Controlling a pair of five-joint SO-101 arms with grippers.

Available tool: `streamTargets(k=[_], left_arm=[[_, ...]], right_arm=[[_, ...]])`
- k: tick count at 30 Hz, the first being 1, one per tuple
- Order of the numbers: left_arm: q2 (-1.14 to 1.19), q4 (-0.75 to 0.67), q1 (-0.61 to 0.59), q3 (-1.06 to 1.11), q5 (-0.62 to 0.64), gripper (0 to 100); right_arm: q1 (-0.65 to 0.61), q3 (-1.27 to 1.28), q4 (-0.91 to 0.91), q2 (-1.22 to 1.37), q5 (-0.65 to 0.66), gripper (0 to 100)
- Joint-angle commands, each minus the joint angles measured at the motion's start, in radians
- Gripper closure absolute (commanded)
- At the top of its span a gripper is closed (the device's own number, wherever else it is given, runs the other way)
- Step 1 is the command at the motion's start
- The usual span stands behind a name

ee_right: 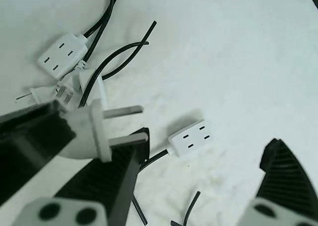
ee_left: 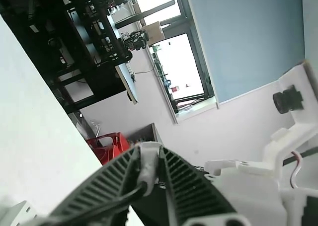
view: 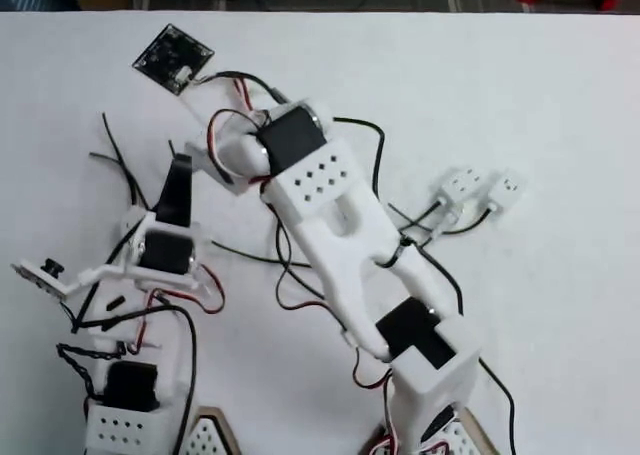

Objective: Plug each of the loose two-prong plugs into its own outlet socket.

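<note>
My left gripper (ee_left: 149, 169) is shut on a white two-prong plug (ee_right: 97, 129) with a black cord, held up off the table. In the right wrist view the plug's prongs stick out sideways, just beside one finger (ee_right: 112, 186) of my right gripper (ee_right: 198, 181), which stands open and holds nothing. Below on the table lie two white outlet sockets (ee_right: 62, 54) (ee_right: 191, 136) on black cords, and a second loose plug (ee_right: 44, 93) next to the farther socket. From above, the left gripper (view: 178, 185) points away from me, close to the right gripper (view: 215, 163).
Two more white sockets (view: 462, 187) (view: 505, 190) lie at the right of the white table (view: 560, 95). The small black circuit board (view: 172, 57) at the back left is my right gripper's wrist camera. Loose black cord ends (view: 110, 145) trail across the left side.
</note>
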Motion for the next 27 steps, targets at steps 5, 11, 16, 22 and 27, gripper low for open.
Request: streamTargets(k=[5,11,16,22,27], left_arm=[[0.01,-0.006,0.01,-0.003,0.006,97],[0.01,-0.006,0.004,-0.003,-0.121,97],[0.01,-0.006,0.004,0.011,-0.327,97],[0.01,0.002,0.004,0.025,-0.463,97],[0.01,0.0,-0.004,0.018,-0.614,98]], right_arm=[[0.102,-0.091,0.073,-0.039,0.014,64.4],[0.251,-0.157,0.237,-0.133,0.014,64.4],[0.432,-0.044,0.262,-0.262,0.009,64.4],[0.656,0.327,0.262,-0.438,0.006,64.4],[0.751,0.73,0.226,-0.556,0.008,64.4]])
